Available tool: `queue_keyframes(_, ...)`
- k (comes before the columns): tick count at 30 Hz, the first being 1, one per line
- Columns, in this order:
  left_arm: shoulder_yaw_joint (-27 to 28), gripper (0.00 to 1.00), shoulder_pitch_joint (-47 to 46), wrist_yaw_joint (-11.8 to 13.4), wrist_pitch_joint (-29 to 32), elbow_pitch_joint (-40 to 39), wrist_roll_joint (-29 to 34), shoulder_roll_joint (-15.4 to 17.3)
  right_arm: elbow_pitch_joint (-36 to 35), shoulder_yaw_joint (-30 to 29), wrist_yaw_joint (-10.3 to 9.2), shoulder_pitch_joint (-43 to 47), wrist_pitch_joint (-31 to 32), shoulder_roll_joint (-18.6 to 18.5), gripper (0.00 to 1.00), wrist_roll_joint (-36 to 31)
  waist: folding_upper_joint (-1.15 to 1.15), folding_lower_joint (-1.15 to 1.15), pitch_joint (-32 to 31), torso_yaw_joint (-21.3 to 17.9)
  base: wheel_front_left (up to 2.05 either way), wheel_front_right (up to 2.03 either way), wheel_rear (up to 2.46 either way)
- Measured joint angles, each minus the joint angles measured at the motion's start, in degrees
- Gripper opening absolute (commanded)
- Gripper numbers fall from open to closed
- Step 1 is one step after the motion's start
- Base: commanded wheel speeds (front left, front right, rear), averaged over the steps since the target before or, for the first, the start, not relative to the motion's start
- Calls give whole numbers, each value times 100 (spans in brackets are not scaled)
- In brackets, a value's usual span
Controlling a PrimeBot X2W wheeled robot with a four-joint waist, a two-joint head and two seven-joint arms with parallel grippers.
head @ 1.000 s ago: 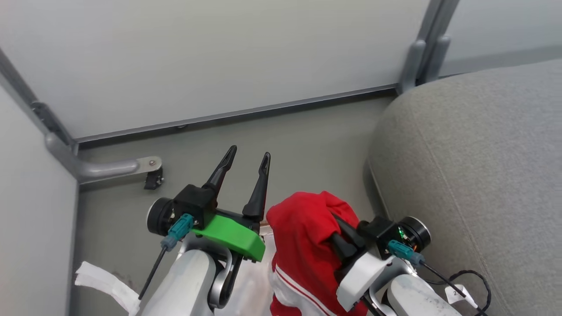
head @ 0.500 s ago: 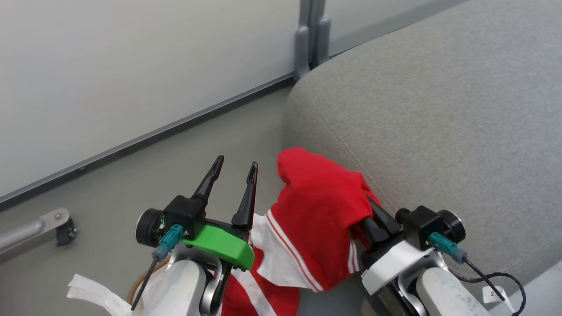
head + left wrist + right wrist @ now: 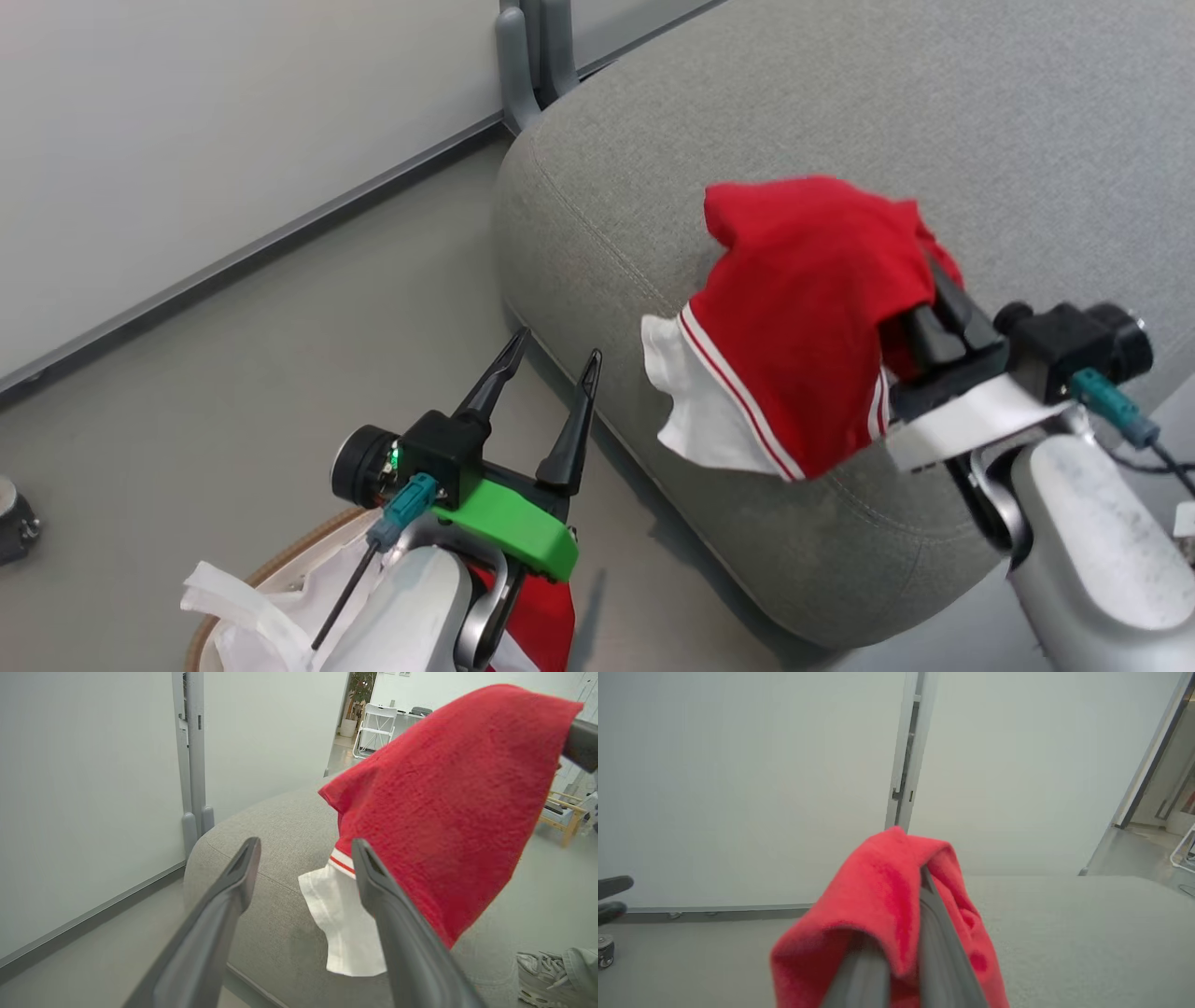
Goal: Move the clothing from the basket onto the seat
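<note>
Since a second ago the swing went right. The right end effector (image 3: 924, 313), clenched on the clothing (image 3: 803, 299), now hangs it over the seat (image 3: 709, 121) corner, not beside it. I reckon the drop comes next. Left end effector (image 3: 555, 347) released, empty, above the basket (image 3: 280, 558), with another red piece (image 3: 541, 607) inside. A person's shoe (image 3: 542, 970) sits near the seat. Nothing blocking.

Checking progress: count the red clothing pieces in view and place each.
2: one piece hangs from the right gripper over the seat; another piece sits in the basket. Others may be hidden.
</note>
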Motion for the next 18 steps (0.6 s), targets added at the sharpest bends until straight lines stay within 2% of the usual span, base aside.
queue_keyframes(8, -115, 100, -259, -48, -1, -97, 302, -2, 382, 166, 1, -1726, 0, -688, 0, -102, 0, 0, 505, 8, 0, 0, 0)
queue_keyframes(13, -196, 100, -626, -57, 0, -130, 479, -1, 836, -44, 1, -2593, 0, -850, 0, -267, 0, 0, 923, 171, 0, 0, 0)
queue_keyframes(18, -328, 100, -1051, -74, -1, -142, 643, 0, 1457, -489, 1, -3175, -1, -905, 0, -583, 0, 0, 1429, 397, 0, 0, 0)
